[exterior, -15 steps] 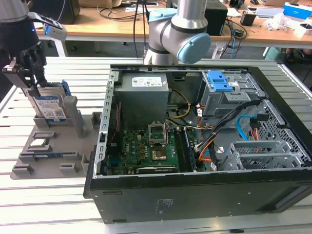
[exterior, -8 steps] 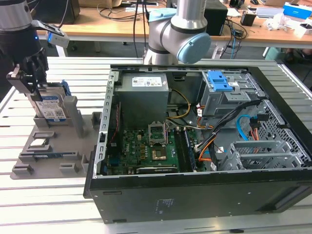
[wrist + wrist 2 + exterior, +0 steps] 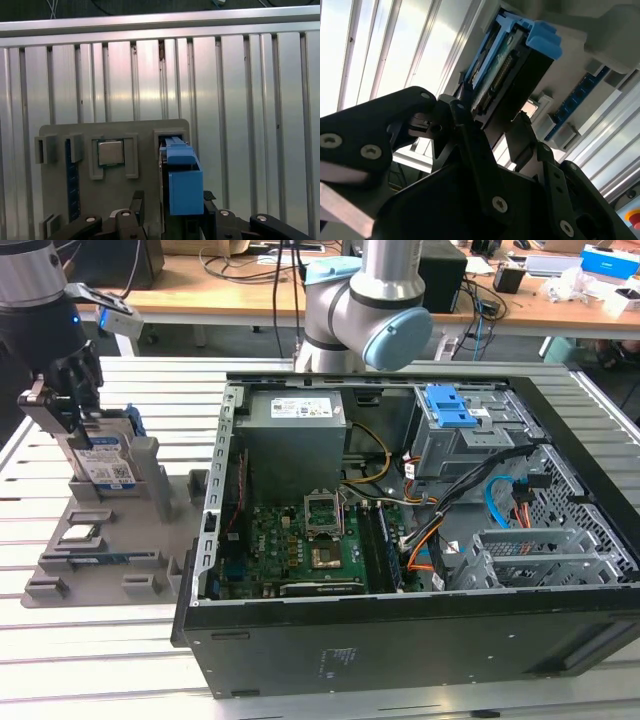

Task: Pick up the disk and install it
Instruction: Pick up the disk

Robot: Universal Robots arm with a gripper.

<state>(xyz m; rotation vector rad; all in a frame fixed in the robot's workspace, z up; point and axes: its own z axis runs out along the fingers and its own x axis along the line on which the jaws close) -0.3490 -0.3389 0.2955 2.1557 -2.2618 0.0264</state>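
**Claw on the disk at the tray**

In both wrist views the claw [image 3: 492, 132] sits open round the disk [image 3: 507, 75], its fingers [image 3: 137, 202] flanking the blue frame. The first wrist view adds a chip [image 3: 110, 152] in the grey tray [image 3: 60, 200]. In the exterior view the arm hangs over the tray, left of the open computer [image 3: 400, 530] on the counter [image 3: 90, 640].

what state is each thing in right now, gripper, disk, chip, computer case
gripper: fingers on either side of the disk, not closed on it
disk: standing on edge in the grey holder, not installed
chip: lying flat in its holder pocket
computer case: side open, insides exposed
drive cage: inside the case, blue latch on top
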